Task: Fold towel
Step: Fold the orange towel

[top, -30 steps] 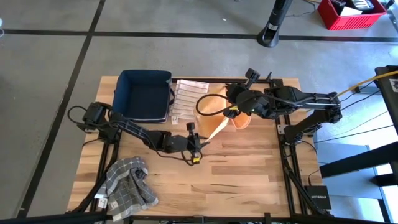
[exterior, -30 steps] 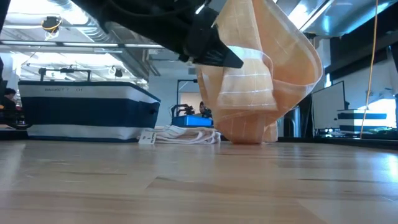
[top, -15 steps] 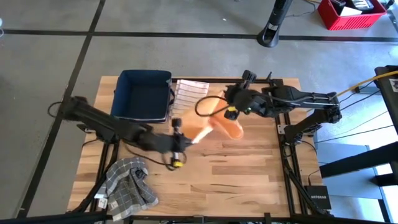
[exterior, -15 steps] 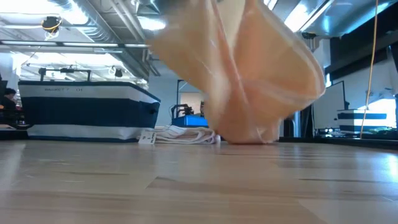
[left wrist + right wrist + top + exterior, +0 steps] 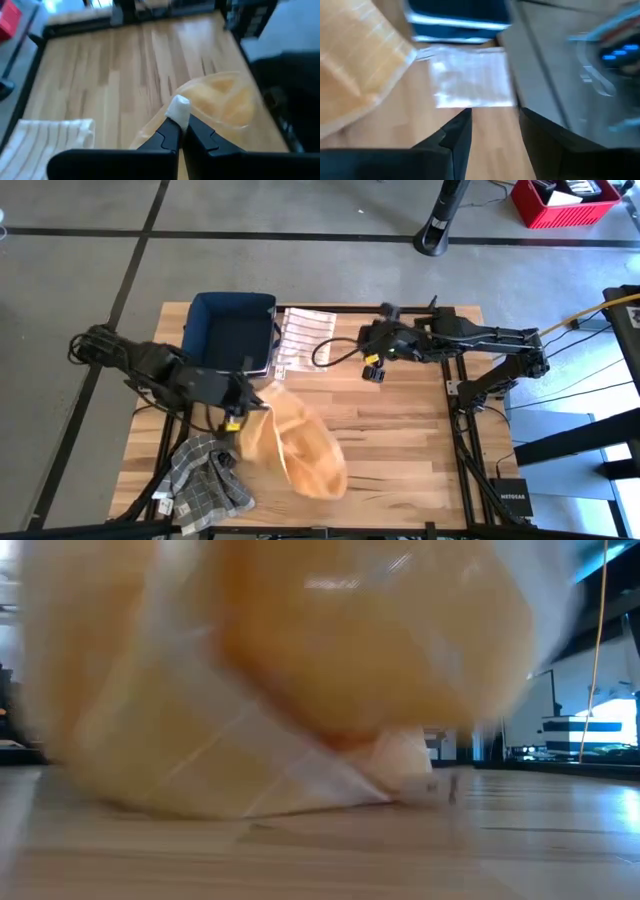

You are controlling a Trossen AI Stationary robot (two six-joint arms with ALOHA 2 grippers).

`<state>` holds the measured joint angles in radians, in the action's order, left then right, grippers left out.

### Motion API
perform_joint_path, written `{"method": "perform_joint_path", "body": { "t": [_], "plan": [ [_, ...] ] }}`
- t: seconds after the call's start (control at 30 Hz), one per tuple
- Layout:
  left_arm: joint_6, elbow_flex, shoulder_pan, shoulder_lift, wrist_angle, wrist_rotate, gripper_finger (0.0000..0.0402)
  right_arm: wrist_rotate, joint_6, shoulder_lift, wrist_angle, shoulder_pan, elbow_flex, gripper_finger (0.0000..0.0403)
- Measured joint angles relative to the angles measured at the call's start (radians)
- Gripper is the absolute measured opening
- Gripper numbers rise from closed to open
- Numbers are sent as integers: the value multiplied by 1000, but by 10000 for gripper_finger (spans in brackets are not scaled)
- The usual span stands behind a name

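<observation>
Clamping orange towel (image 5: 300,445) corner, left gripper (image 5: 243,412) dragged it toward table's left-front; right gripper (image 5: 372,366) jaws now apart, towel released.

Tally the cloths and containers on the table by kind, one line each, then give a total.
Orange towel, pinched in the left claw: 1
Grey checked cloth: 1
White striped cloth: 1
Dark blue bin: 1
Total: 4
</observation>
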<state>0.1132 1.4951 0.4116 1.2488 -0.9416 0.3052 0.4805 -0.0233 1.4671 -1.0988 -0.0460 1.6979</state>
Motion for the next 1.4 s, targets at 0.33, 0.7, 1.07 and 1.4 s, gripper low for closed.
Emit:
{"method": "perform_joint_path", "body": {
  "t": [0.33, 0.7, 1.07, 1.4],
  "plan": [
    [58, -79, 127, 24, 43, -147, 3, -273, -12, 8, 508, 0, -392, 168],
    [236, -261, 250, 23, 211, -126, 2, -609, 284, 257, 1043, 0, -641, 168],
    [307, -340, 276, 23, 270, -98, 4, -884, 466, 483, 1105, -16, -582, 168],
    [300, -341, 276, 23, 279, -81, 5, -980, 461, 566, 1341, -68, -580, 45]
  ]
}}
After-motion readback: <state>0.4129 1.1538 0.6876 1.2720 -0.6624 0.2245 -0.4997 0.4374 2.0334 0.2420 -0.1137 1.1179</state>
